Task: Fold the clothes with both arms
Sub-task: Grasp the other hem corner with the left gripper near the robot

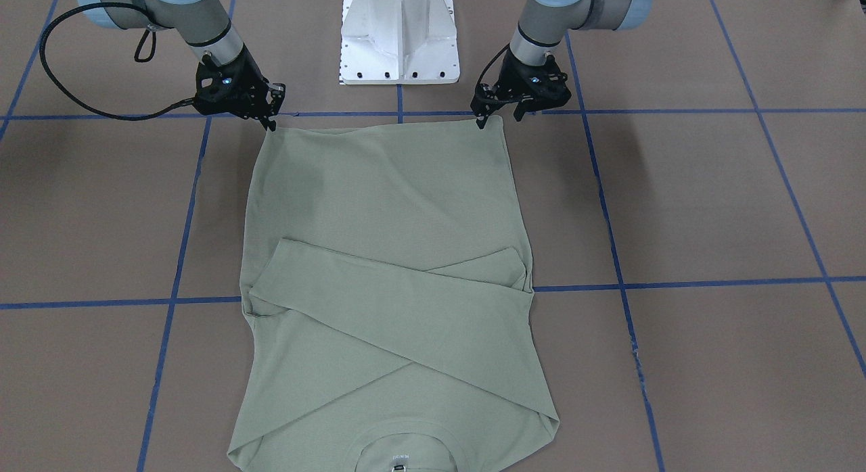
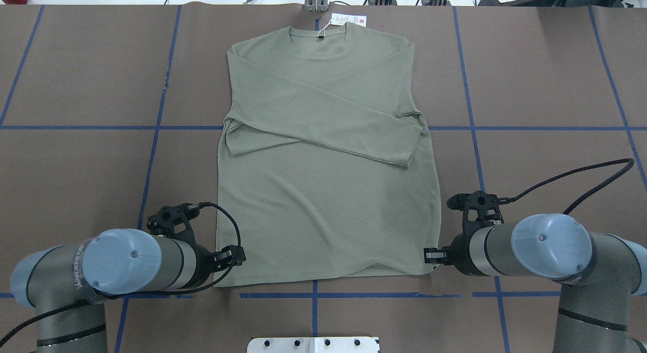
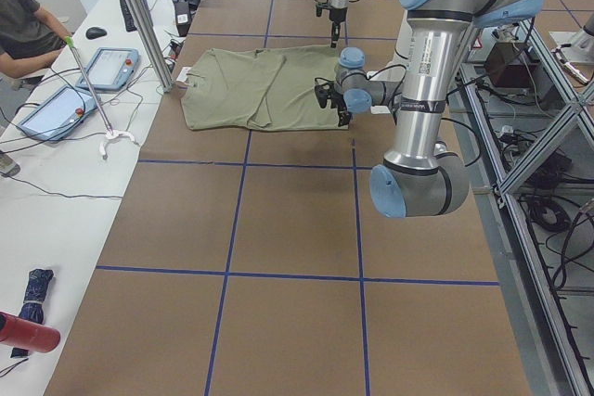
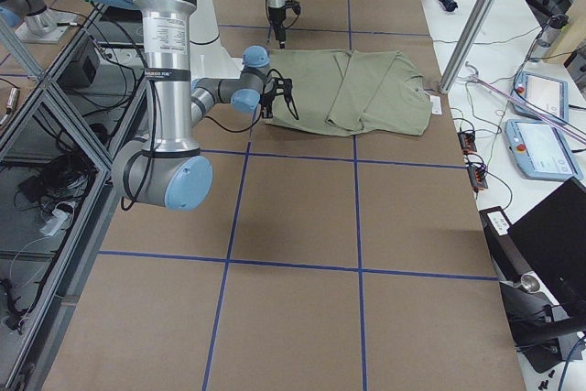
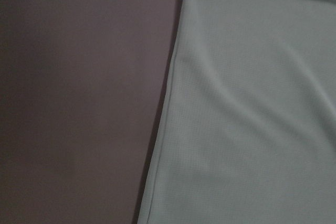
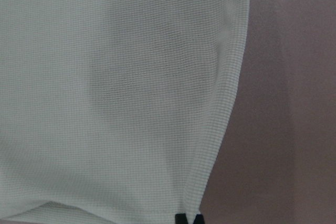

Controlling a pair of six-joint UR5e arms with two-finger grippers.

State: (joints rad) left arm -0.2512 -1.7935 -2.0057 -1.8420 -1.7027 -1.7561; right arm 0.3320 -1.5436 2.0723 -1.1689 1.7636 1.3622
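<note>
Left pincer (image 1: 500,118): it stands wide, with one finger on each side of the near left hem corner, low over the cloth. I do not see it closed on anything.
Right pincer (image 1: 272,120): it is narrow. In the right wrist view the two tips are almost together on the near right hem corner, and it seems to pinch the edge.
Shirt (image 2: 323,201): it lies flat on the tabletop (image 2: 76,166) and spreads away from both pincers toward the far side.
Long axis: it runs from the hem (image 2: 323,278), the part nearest the robot, to the collar (image 2: 319,37), the part farthest from it.
Nearer arm: neither, because each arm is at its own corner.
Coming move: in my judgement the hem must travel forward along this axis toward the collar. The left side must take hold first, and both corners should rise together.
Sleeves (image 2: 328,115): two flat bands are folded in and crossed over the chest.
Cloth: it is a pale sage green, soft and matte, in a fine grid-like knit. There are shallow ripples near the side edges.
Hang tag (image 2: 348,20): it is white, on a string, and lies just beyond the collar.
Tabletop surface: it is brown and dull, with a grid of blue tape lines (image 2: 151,156).
</note>
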